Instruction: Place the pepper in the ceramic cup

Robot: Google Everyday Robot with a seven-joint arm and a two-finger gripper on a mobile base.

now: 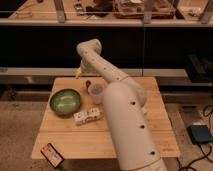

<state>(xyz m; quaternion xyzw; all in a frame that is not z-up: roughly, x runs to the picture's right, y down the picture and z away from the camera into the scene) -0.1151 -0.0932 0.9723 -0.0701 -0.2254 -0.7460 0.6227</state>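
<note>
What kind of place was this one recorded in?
Probably a robotics lab: a small wooden table, a cluttered shelf behind it, and cables with a box on the speckled floor. The hand hangs at the table's far edge, near the pepper.

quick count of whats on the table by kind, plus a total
bowls: 1, the green bowl
cups: 1, the ceramic cup
peppers: 1, the pepper
packets: 1, the pale packet
flat dark items: 1, near the front left corner
total: 5 in view; the arm hides part of the table
The hand is at the far edge, beyond the pepper.
</note>
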